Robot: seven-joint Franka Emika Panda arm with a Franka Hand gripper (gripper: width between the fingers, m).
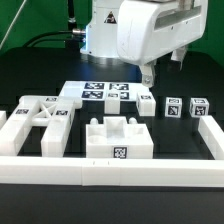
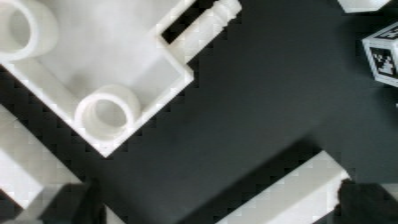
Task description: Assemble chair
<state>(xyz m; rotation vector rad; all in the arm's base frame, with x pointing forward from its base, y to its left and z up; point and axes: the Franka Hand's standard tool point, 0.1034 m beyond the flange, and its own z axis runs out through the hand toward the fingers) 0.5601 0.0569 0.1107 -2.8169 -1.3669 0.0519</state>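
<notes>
The chair lies in loose white tagged parts on the black table. In the exterior view, a cross-braced frame piece (image 1: 45, 115) is on the left and a notched block (image 1: 120, 140) at the front. A small block (image 1: 146, 104) and two tagged cubes (image 1: 175, 108) (image 1: 199, 108) stand on the right. My gripper (image 1: 148, 74) hangs above the table in front of the small block and to its right. In the wrist view the gripper (image 2: 214, 205) is open with dark table and part of a white rail strip between its fingers (image 2: 63, 205). A white part with two round holes (image 2: 107, 105) and a tagged cube (image 2: 382, 55) show there.
The marker board (image 1: 100, 92) lies flat behind the parts. Long white border rails run along the front (image 1: 110, 176), the exterior view's right (image 1: 211, 135) and its left (image 1: 4, 125). A white rail strip (image 2: 267, 190) crosses the wrist view near the fingers.
</notes>
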